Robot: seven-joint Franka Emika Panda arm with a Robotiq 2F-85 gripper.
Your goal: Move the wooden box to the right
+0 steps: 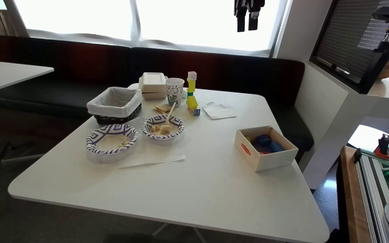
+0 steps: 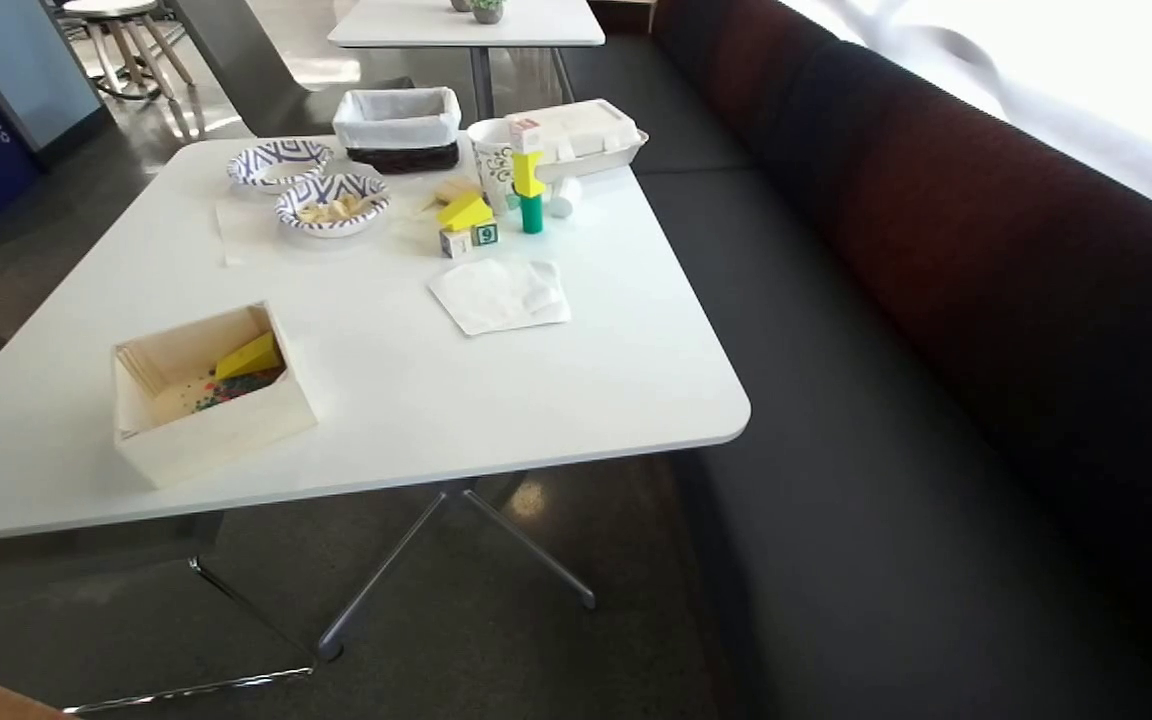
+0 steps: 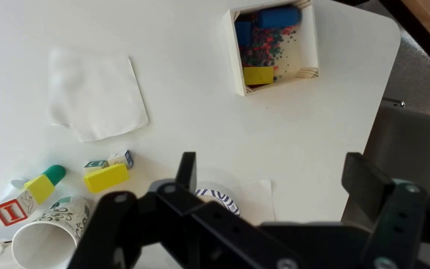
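Small square pale-wood box [image 1: 273, 160]: open top up, we guess so nothing spills.
Black two-finger gripper [image 3: 271, 172]: spread wide, holding nothing, maybe ready to pinch.

In the wrist view, the gripper [image 3: 270, 168] hides most of a bowl [image 3: 222, 198]. In an exterior view, the red label [image 1: 245, 149] on the wooden box [image 1: 275, 161] is too small to read.

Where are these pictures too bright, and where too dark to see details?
In both exterior views, the window is washed out white; in an exterior view, the bench seat is near black; in the wrist view, the gripper looks mostly dark.
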